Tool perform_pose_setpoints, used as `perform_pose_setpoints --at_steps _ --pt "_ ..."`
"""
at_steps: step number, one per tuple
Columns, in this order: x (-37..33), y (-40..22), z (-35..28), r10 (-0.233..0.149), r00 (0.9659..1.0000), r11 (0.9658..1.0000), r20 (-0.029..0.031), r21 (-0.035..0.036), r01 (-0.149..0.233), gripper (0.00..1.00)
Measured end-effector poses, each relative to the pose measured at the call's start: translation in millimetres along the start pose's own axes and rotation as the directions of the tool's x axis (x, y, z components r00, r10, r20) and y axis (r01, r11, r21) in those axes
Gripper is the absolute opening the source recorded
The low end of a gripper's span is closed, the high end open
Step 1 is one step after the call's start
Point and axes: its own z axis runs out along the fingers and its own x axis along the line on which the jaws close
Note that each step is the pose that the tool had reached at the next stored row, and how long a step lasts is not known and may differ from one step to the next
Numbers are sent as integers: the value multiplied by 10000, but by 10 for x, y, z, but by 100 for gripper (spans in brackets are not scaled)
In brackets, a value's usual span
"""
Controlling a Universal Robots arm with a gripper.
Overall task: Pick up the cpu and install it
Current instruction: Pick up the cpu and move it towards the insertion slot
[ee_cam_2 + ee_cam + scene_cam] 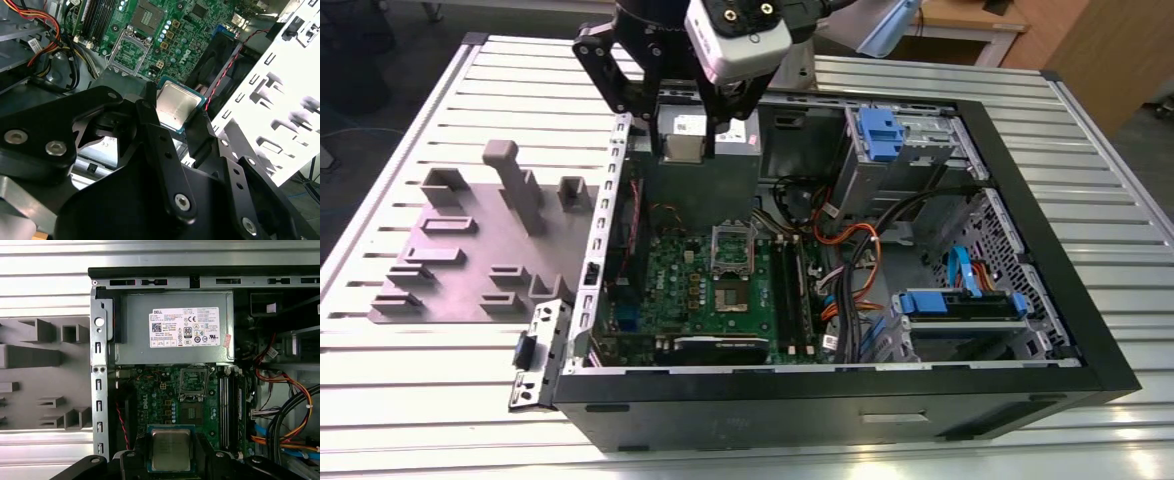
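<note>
At the exterior view's left, a grey-purple moulded plate (467, 250) is lying on the slatted metal table (427, 400). The gripper (176, 111) is clamping the cpu (177, 106), a flat silver-grey square with a greenish edge, over the open computer case (787, 410) holding a green motherboard (680, 280). Wooden furniture (1101, 50) is standing beyond.

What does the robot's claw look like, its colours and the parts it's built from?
The claw is matte black, built from angular linked bars that narrow into two slim fingers. Round silver bolts mark the joints. In the exterior view, a pale grey box-shaped camera is mounted above it on the black arm.
</note>
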Motion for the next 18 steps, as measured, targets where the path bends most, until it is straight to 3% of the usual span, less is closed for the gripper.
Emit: perform_pose_setpoints --at_steps 6,11,18 --pt "-31 -20 6 2 10000 10000 0 2 -2 47" --pt "-183 -24 21 16 10000 10000 0 1 -16 47" --pt "-452 -14 32 24 10000 10000 0 1 -24 47"
